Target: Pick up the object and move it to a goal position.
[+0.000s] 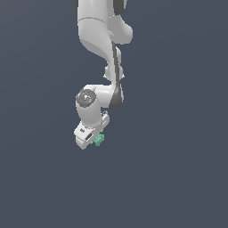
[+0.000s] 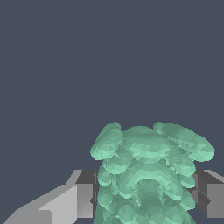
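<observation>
White two-finger gripper (image 1: pixel 95 141) sits just below centre of the exterior view pinching the tiny knobbly teal-green lump (image 1: pixel 99 140) between its grey fingers (image 2: pixel 85 199), lump poking out past the tips, probably gripped that way for carrying to the goal.

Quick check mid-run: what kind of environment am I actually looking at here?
Most likely a bare simulated test scene, not a real room. The background is a flat, featureless dark blue-grey, the white arm looks rendered, and the only item is a teal knobbly lump sitting between the jaws of the gripper.
</observation>
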You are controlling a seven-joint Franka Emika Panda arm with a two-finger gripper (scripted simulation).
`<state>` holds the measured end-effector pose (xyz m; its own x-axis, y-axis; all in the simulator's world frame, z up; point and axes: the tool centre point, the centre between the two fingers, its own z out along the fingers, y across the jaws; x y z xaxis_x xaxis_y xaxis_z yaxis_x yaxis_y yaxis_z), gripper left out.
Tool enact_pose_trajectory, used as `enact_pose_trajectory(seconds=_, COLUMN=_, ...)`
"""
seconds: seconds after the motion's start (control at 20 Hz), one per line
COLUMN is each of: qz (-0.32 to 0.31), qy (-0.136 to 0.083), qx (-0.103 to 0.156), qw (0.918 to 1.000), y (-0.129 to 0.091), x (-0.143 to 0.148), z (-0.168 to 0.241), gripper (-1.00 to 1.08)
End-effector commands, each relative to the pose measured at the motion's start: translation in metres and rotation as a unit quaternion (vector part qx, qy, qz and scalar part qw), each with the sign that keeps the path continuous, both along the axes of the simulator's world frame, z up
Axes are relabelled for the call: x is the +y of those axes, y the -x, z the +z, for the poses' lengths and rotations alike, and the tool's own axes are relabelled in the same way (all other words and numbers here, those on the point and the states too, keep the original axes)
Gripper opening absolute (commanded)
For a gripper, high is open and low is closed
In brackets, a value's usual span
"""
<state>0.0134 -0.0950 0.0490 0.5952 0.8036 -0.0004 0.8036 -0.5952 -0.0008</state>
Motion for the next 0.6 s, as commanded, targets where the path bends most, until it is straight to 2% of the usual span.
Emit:
enact_pose_trajectory(seconds=0.0, qz=0.0, qy=0.0, qx=0.0, qw=1.0, y=-0.0005, x=0.0, z=-0.0005, gripper=-1.0)
enact_pose_trajectory(seconds=0.55, qz=0.0, qy=0.0, qx=-0.001, qw=1.0, y=-0.0005, x=0.0014, z=0.0002, gripper=-1.0)
